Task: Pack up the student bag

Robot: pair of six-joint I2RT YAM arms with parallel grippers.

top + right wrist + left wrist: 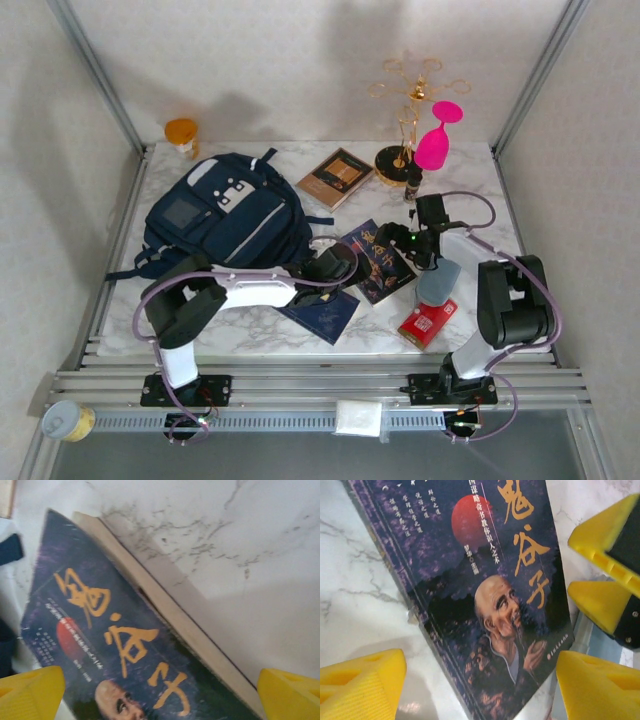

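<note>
The student bag (225,215), navy with white patches, lies flat at the table's back left, and several dark straps (10,550) of it show. A dark purple book (375,260) with gold characters and a bald man's face lies on the marble at the centre. My left gripper (335,265) is open low over the book's (490,595) near corner, its yellow fingers (360,685) wide on either side and not touching it. My right gripper (415,240) is open over the book's (125,655) opposite edge. The right gripper's yellow fingers (607,535) show in the left wrist view.
A brown book (335,178) lies behind the dark one. A navy booklet (322,315), a red box (428,322) and a grey-blue item (438,282) lie at the front. A gold stand (410,110), pink glass (438,140), small dark bottle (412,183) and orange jar (182,133) stand at the back.
</note>
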